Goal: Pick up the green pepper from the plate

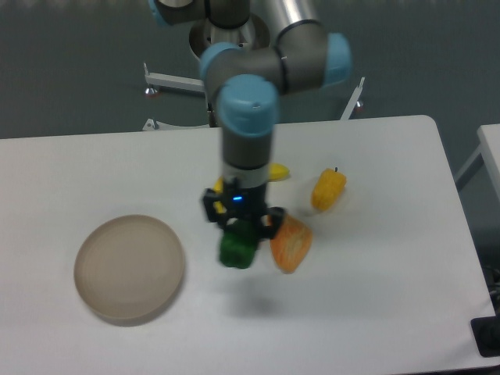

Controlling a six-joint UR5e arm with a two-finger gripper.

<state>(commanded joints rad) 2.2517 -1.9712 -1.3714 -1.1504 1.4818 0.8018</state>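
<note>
You are seeing the green pepper [237,248] hanging pinched in the claw [239,233], just under its fingers, lifted above the surface [375,312] with its shadow lying below. It is sitting well right of the plate [129,268], just left of the orange wedge [292,241]. No writing is showing legibly anywhere.
</note>
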